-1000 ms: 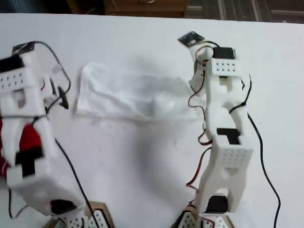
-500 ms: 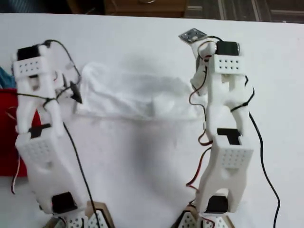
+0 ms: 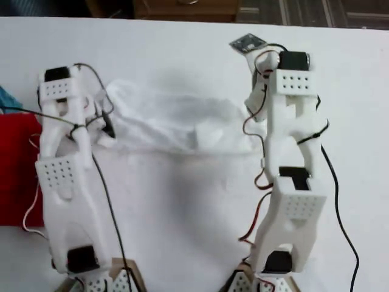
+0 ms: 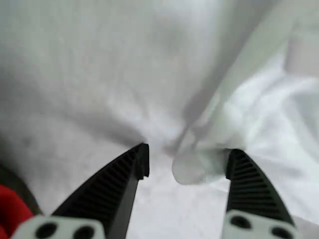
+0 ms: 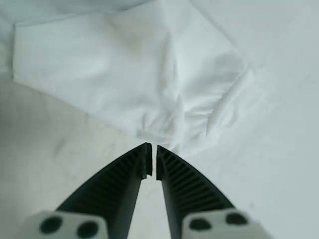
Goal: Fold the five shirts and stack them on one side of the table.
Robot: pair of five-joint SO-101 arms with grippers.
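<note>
Left gripper (image 4: 189, 159): fingers wide apart, straddling a folded corner of the white shirt (image 3: 176, 121) without touching it, at the shirt's 9 o'clock end.
Right gripper (image 5: 152, 152): fingers drawn almost together at the shirt's 3 o'clock end. The cloth puckers toward the tips, so I read this as a pinch on the hem, though I cannot see the contact itself.
Change, left: over the last second the left gripper has swung in from the 9 o'clock edge of the table (image 3: 182, 213), where it hung above the red cloth, to the white shirt's near corner.
Change, right: the right gripper has hardly shifted, and the shirt has stayed put.
Meaning: I judge both ends are about to be held. Once I close the left gripper on its corner, the next fold of this shirt can start.
White shirt: spread crosswise, centre of the table toward 12 o'clock, already narrowed to a band.
Red shirt (image 3: 18, 164): flat at the 9 o'clock edge, well apart from the white one — likely the start of the stack.
Holders: the table alone carries the shirts.
Remaining: I count three shirts of the five.
</note>
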